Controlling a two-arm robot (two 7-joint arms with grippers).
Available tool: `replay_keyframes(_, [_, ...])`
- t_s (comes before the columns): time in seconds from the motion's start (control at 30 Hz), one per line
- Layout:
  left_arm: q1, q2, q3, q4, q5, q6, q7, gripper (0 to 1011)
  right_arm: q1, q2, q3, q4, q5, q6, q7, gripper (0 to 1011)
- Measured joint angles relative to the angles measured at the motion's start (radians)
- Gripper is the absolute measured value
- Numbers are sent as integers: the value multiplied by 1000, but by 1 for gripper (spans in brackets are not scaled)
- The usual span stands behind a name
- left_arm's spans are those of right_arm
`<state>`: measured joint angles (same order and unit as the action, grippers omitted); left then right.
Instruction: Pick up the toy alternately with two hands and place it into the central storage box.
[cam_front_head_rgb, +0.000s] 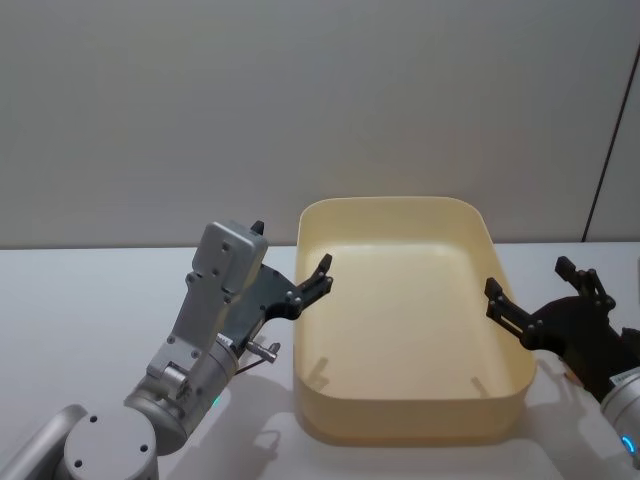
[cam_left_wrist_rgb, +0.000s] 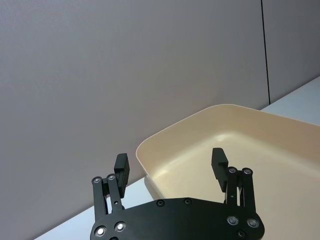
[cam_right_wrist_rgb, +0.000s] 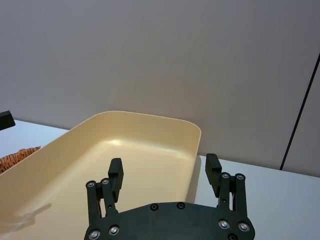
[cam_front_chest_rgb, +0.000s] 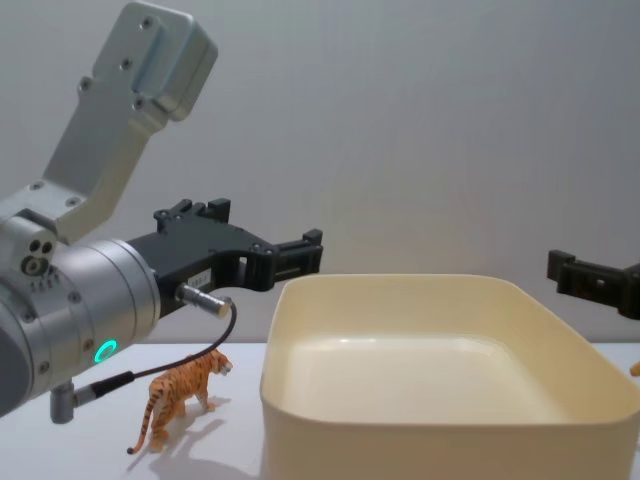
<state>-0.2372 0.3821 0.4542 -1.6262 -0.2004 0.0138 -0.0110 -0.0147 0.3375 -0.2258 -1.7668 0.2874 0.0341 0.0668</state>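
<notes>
Left hand (cam_left_wrist_rgb: 170, 160) open beside central storage box (cam_front_head_rgb: 400, 418); right hand (cam_right_wrist_rgb: 164, 164) open opposite.

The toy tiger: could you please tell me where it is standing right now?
In the chest view the toy tiger stands on the table just left of the storage box, below the left pincer.

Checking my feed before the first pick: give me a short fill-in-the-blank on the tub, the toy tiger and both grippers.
The large cream rectangular plastic tub is ___ inside.
The orange striped toy tiger stands on the white table to the tub's ___.
The black two-fingered left gripper, by the tub's left rim, is ___.
The black right gripper, by the right rim, holds ___.
Missing: empty; left; open; nothing.
</notes>
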Motion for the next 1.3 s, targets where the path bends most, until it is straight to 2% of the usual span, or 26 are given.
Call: replay_keyframes(1.3, [0,0,0,0,0,0,0,1001,0,0,0,0,0,0,0,1001])
